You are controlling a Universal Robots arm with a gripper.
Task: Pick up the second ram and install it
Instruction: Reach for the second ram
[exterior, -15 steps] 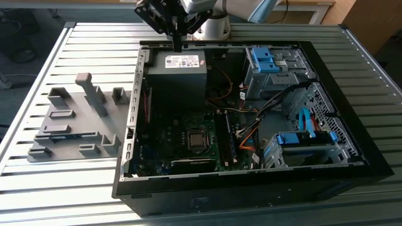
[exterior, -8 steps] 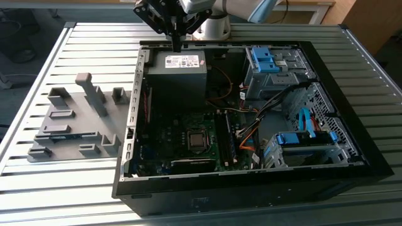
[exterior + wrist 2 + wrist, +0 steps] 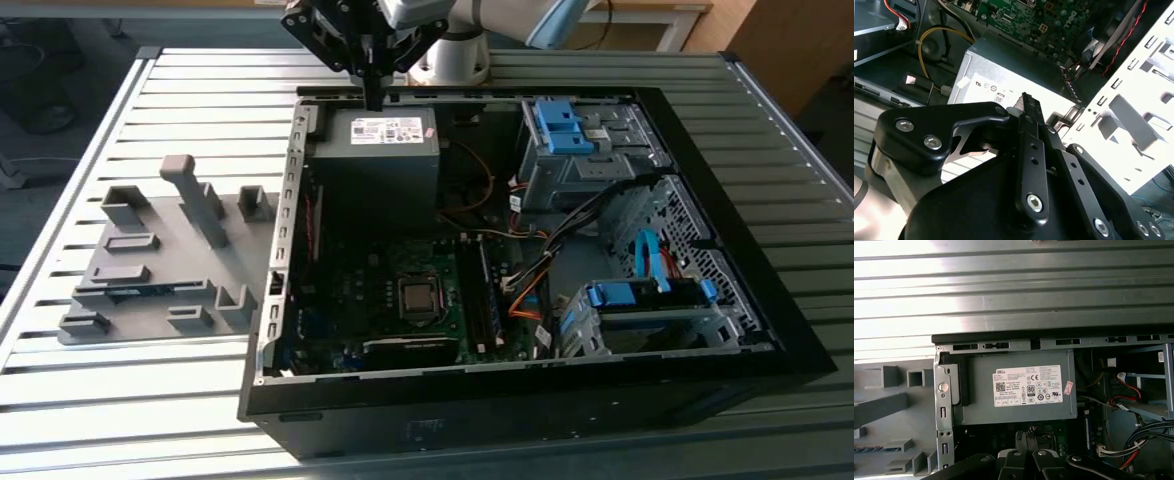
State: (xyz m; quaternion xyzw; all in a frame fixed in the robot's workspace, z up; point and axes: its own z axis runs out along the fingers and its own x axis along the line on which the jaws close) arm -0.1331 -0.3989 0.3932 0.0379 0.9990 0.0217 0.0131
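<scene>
Grey holder [image 3: 163, 226], exterior view: second ram [image 3: 138, 291]; hand [image 3: 374, 98] above power supply [image 3: 380, 150].

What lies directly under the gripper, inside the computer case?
The grey power supply box with its white label lies below the gripper. Whatever sits beneath that box is covered.

One computer case [image 3: 534, 412]; one power supply [image 3: 380, 152]; two blue drive brackets [image 3: 561, 125] [image 3: 638, 296]; one grey holder [image 3: 150, 226]; one pincer [image 3: 374, 98]
</scene>
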